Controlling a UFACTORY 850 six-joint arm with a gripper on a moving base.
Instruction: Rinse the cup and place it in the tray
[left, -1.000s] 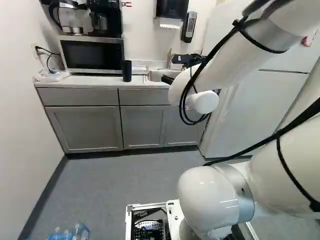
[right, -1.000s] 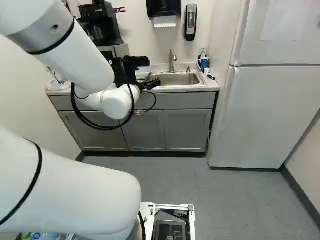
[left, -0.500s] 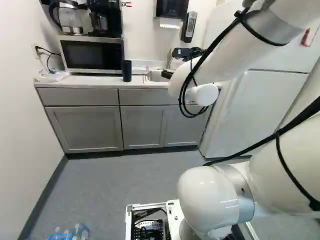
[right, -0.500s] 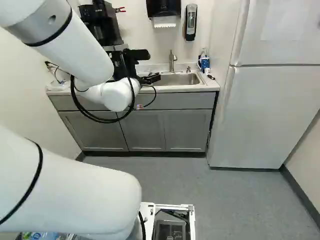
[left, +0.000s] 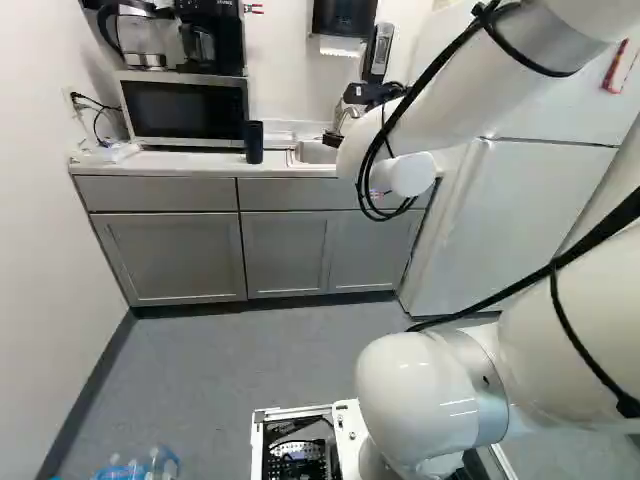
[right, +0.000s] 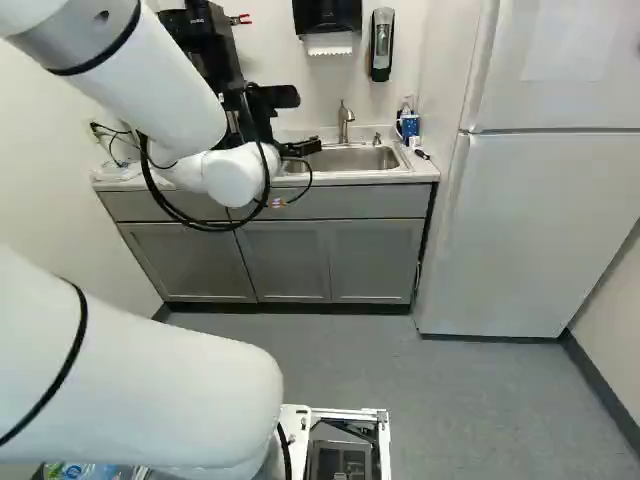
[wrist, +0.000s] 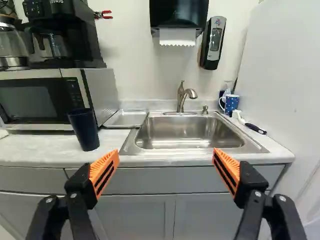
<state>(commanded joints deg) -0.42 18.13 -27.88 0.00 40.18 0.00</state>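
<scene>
In the right base view my gripper (right: 302, 148) is held up in front of the counter, by the sink's near left side. The wrist view shows the gripper (wrist: 166, 156) open, its orange pads wide apart and nothing between them. A tall dark cup (wrist: 84, 129) stands upright on the counter in front of the microwave, ahead of the left finger and off to its outer side; the left base view shows the same cup (left: 253, 142). A shallow metal tray (wrist: 126, 119) lies between the microwave and the sink (wrist: 189, 133). The faucet (wrist: 184, 98) rises behind the basin.
The microwave (wrist: 42, 99) carries coffee makers. Beyond the sink's right side are a blue dotted mug (wrist: 230, 104) and a dark-handled brush (wrist: 255, 128), close to the white refrigerator (right: 545, 220). A towel dispenser (wrist: 178, 22) and a soap dispenser (wrist: 213, 43) hang above.
My gripper has risen, and the wrist part of the arm has lifted with it. The fingers remain open. The base and the cup have stayed where they were.
</scene>
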